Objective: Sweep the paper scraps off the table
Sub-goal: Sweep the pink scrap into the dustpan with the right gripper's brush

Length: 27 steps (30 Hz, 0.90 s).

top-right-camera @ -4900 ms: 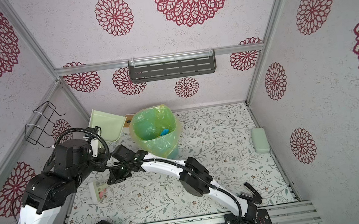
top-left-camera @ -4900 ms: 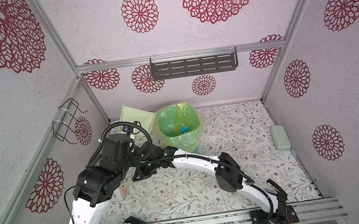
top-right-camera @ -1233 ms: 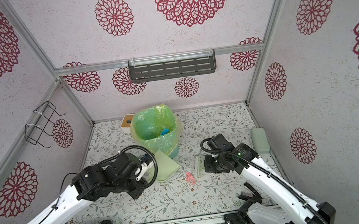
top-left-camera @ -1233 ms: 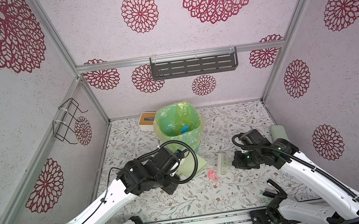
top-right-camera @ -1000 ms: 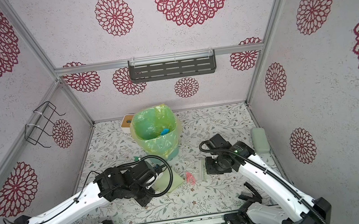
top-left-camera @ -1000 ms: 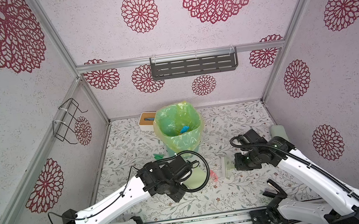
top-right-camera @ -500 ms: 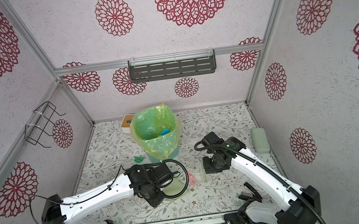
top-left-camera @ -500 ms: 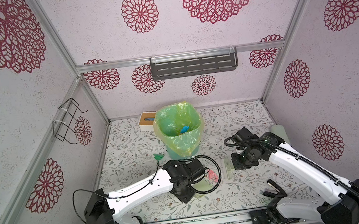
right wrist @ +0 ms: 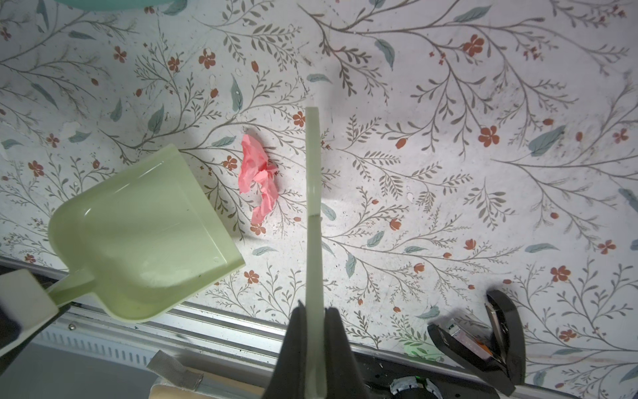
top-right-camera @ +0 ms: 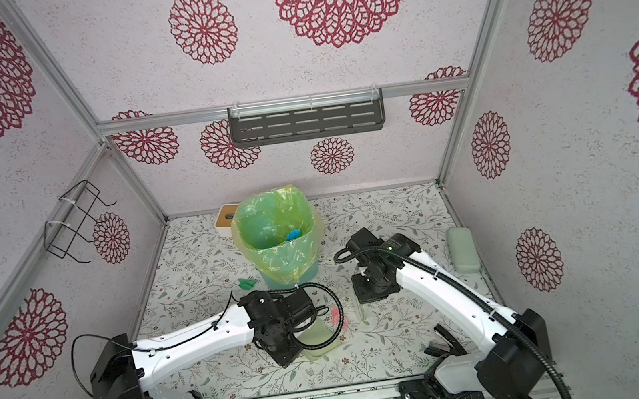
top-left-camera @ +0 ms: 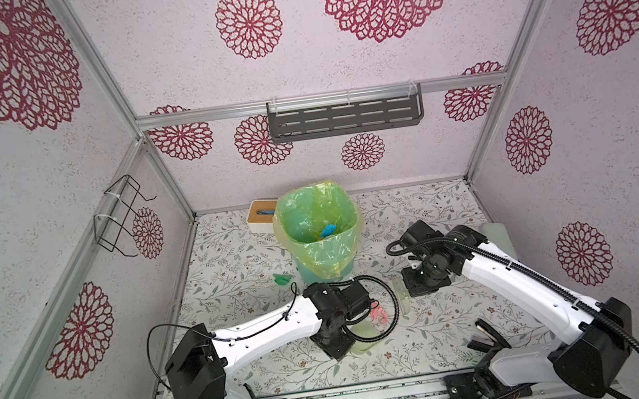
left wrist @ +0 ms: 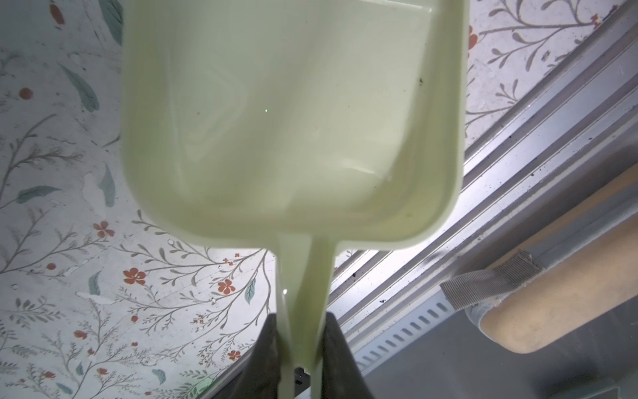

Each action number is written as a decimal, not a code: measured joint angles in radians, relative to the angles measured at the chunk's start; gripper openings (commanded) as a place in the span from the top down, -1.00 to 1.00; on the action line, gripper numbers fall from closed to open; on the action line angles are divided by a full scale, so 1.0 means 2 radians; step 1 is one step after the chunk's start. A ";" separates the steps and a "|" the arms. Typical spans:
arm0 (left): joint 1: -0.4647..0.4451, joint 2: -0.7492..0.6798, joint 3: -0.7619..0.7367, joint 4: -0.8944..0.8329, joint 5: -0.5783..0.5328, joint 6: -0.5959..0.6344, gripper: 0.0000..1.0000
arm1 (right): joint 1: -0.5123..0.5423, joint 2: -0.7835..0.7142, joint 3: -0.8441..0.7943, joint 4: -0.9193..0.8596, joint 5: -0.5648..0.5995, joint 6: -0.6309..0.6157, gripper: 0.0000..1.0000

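We grip the dustpan [left wrist: 293, 121] by its handle in our left jaws and the brush [right wrist: 313, 193] in our right jaws, both in front of the bin [top-left-camera: 329, 256]; a pink paper scrap [right wrist: 257, 172] lies on the tabletop [top-left-camera: 234, 262] there.

Bright even light, soft shadows

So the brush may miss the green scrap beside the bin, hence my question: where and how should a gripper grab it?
Pinch the green scrap across its crumpled middle, coming straight down from above: it lies low on the table, offering no side edge. Probably approach from the side away from the bin, which stands close beside it.
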 measured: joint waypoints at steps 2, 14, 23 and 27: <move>0.001 0.007 0.000 0.004 0.001 0.001 0.84 | 0.002 0.012 0.008 -0.005 0.004 -0.008 1.00; 0.002 0.040 0.001 0.023 0.001 0.007 0.84 | 0.013 0.057 0.050 -0.024 0.022 -0.041 1.00; 0.004 0.045 0.000 0.035 -0.003 0.011 0.85 | 0.015 0.081 0.053 -0.031 0.022 -0.055 1.00; 0.006 0.045 -0.002 0.044 -0.003 0.012 0.86 | 0.022 0.090 0.062 -0.035 0.021 -0.059 1.00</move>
